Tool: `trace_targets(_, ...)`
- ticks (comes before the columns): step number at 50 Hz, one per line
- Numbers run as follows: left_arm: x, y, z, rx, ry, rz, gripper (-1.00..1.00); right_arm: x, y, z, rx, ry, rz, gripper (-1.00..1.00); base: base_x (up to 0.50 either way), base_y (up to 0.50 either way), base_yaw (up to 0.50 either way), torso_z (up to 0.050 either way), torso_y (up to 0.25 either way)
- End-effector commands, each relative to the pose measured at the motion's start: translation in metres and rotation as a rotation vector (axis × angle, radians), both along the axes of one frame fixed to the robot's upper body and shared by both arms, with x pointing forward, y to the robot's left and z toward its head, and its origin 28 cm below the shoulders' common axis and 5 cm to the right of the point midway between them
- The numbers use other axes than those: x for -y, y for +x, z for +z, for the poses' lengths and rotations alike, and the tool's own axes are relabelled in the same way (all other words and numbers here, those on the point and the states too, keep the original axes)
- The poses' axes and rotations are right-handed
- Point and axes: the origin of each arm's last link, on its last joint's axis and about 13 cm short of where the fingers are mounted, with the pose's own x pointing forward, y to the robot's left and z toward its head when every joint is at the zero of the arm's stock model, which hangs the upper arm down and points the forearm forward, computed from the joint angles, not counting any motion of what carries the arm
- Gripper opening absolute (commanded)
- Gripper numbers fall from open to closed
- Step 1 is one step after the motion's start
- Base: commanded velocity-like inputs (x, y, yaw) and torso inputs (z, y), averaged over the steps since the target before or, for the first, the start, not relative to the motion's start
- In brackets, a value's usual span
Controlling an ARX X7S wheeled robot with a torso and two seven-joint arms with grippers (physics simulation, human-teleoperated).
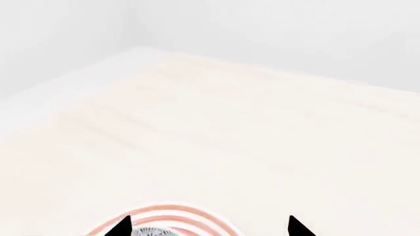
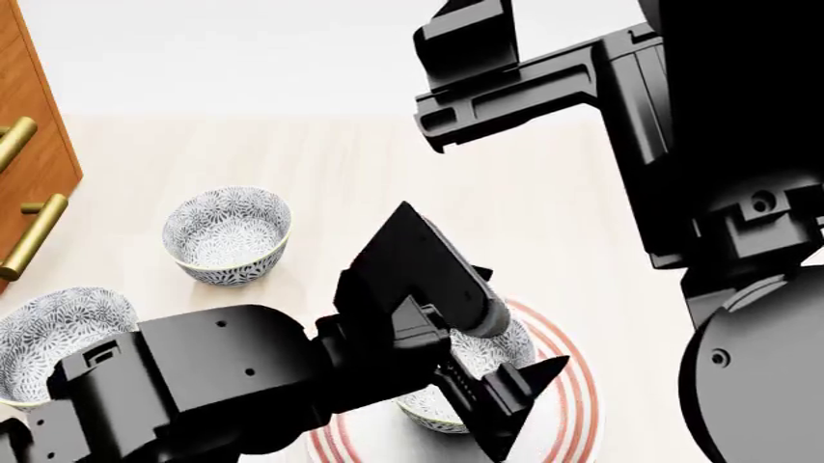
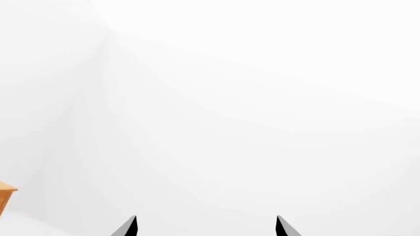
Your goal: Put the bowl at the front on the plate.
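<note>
Three bowls with a grey-blue flower pattern sit on the pale wooden table (image 2: 566,193). Far to the left is a brown wooden cabinet (image 2: 29,125) with gold handles. Beside it, at the left edge, sits the first spare bowl (image 2: 52,333), partly hidden by the left arm. A second spare bowl (image 2: 228,234) stands a bit further back, on its own.

Next comes the left gripper (image 2: 496,371), reaching over the plate (image 2: 577,381), which is white with red rings. The bowl (image 2: 496,352) from the task sits on that plate, upright. The gripper's black fingers are spread wide: one is above the bowl and the other points down just beside it. I cannot tell if they touch it. From the left wrist camera, the two finger tips stand well apart, with a bit of the bowl and the red rings between them.

On the right, the right gripper (image 3: 204,227) is held up high, away from the table. Its two tips stand wide apart with nothing between them, facing a white wall (image 3: 262,98).
</note>
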Motion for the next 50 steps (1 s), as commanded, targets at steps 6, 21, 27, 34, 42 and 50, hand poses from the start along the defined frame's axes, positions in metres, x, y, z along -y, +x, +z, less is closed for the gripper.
trace_targets(6,-0.008,0.014,0.009,-0.028,-0.104,0.109,1.0,0.001,-0.001,0.0,0.002,0.003,-0.002,1.0,0.0,0.0,0.0,0.0,0.0)
trace_targets(21,-0.021,0.027,0.009,-0.047,-0.151,0.215,1.0,0.002,-0.001,-0.004,-0.004,0.001,-0.01,1.0,0.0,0.0,0.0,0.0,0.0)
trace_targets(27,-0.025,0.033,0.007,-0.036,-0.153,0.281,1.0,0.002,-0.001,-0.007,-0.001,0.007,-0.004,1.0,0.0,0.0,0.0,0.0,0.0)
trace_targets(34,-0.032,0.038,0.004,-0.026,-0.16,0.349,1.0,0.004,-0.002,-0.009,-0.003,0.014,-0.012,1.0,0.0,0.0,0.0,0.0,0.0)
trace_targets(42,-0.039,0.041,0.003,-0.011,-0.167,0.437,1.0,0.005,-0.003,-0.012,-0.005,0.022,-0.018,1.0,0.0,0.0,0.0,0.0,0.0)
trace_targets(50,-0.049,0.048,-0.002,-0.01,-0.193,0.541,1.0,0.008,-0.004,-0.016,-0.009,0.016,-0.046,1.0,0.0,0.0,0.0,0.0,0.0)
